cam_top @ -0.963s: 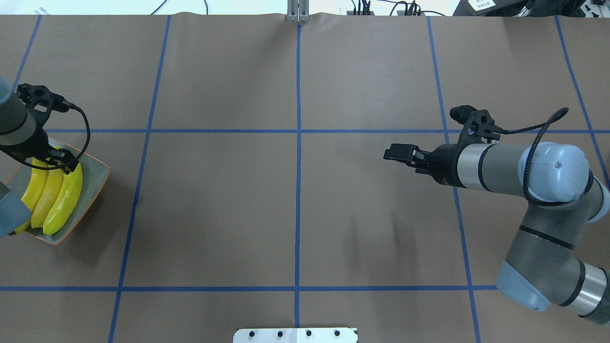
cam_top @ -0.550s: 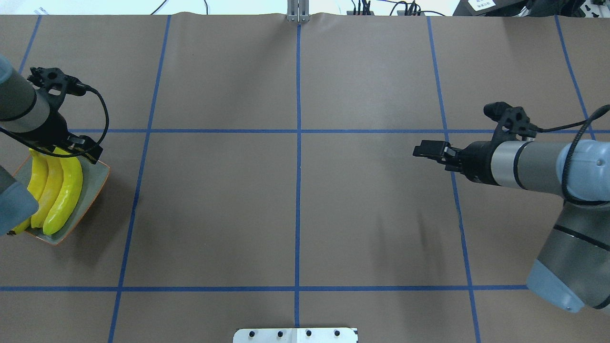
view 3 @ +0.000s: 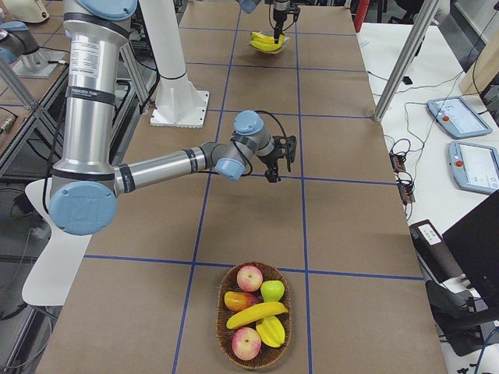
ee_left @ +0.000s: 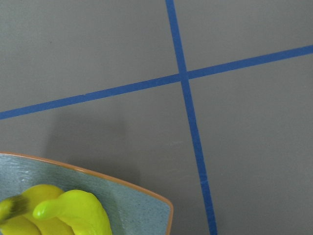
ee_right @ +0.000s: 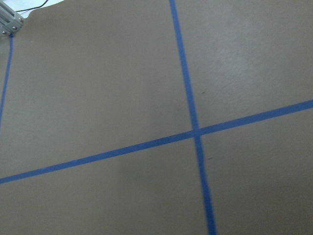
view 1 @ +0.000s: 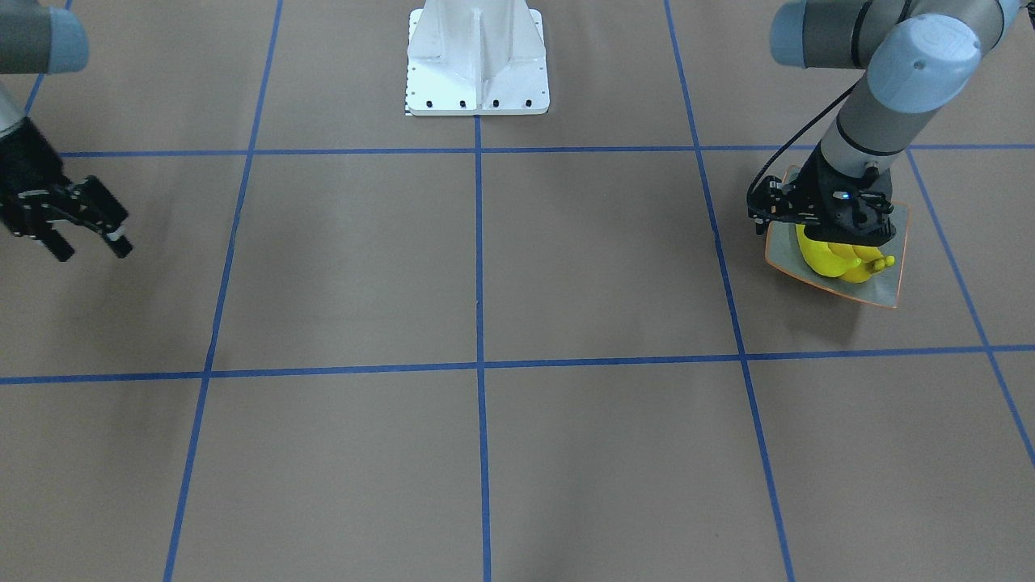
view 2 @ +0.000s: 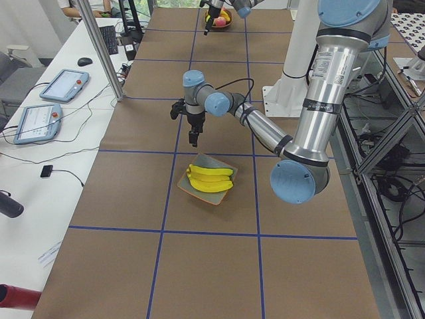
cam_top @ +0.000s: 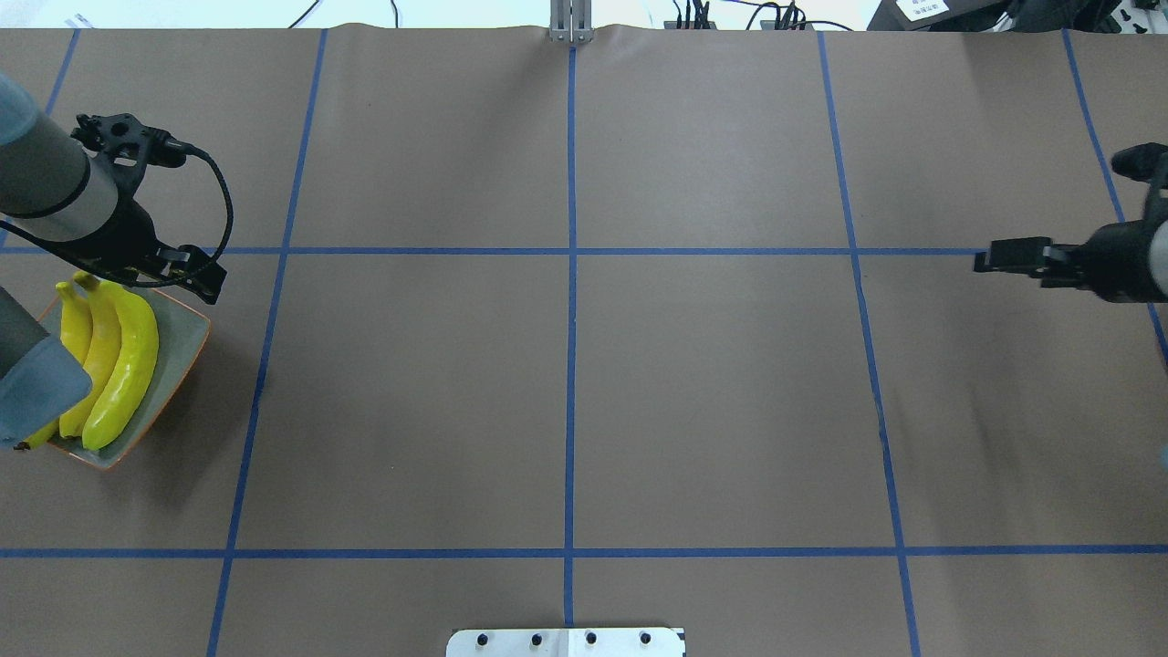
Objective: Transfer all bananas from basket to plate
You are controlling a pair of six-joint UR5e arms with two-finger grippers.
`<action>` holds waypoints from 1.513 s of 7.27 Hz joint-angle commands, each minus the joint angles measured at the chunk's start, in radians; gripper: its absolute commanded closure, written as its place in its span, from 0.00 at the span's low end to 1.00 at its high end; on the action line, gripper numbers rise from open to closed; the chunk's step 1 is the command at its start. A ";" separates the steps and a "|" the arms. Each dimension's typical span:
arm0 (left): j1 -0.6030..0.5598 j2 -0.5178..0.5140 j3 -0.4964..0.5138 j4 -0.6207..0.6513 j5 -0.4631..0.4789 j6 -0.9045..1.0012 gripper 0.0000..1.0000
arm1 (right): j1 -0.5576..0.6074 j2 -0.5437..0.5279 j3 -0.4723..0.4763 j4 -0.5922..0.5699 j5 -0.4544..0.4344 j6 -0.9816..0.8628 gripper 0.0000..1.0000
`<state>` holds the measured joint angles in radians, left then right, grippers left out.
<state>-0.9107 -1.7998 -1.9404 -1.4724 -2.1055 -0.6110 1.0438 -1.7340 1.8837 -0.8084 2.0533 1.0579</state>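
Note:
Three yellow bananas (cam_top: pixel 109 365) lie side by side on the grey-green plate (cam_top: pixel 182 351) with its orange rim, at the table's left end. My left gripper (cam_top: pixel 196 278) hangs just past the plate's far corner, above it, open with nothing in it. The left wrist view catches the plate's corner (ee_left: pixel 146 193) and banana tips (ee_left: pixel 73 215). At the right end my right gripper (view 1: pixel 93 250) hovers over bare table, open and empty. In the exterior right view a wicker basket (view 3: pixel 222 343) holds one more banana (view 3: pixel 257 314) among other fruit, well apart from both grippers.
The robot's white base (view 1: pixel 477 61) stands at the middle of the near edge. Blue tape lines (cam_top: pixel 570 365) cross the brown table cover. In the basket, apples (view 3: pixel 249 277) lie around the banana. Tablets (view 3: pixel 460 117) and cables lie on a side table.
My left gripper has risen off the bananas and shifted toward the plate's far corner. The right arm has drawn back to the table's right edge.

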 commanded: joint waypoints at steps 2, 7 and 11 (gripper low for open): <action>0.001 -0.003 0.011 -0.002 -0.002 -0.001 0.01 | 0.359 -0.126 -0.174 0.000 0.180 -0.552 0.00; 0.001 -0.003 0.018 -0.005 -0.001 -0.003 0.01 | 0.487 -0.161 -0.521 0.226 0.171 -0.894 0.00; 0.001 -0.003 0.018 -0.002 -0.001 -0.003 0.01 | 0.525 -0.159 -0.569 0.232 0.163 -0.970 0.00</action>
<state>-0.9099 -1.8024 -1.9232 -1.4744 -2.1062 -0.6136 1.5527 -1.8941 1.3304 -0.5784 2.2187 0.1111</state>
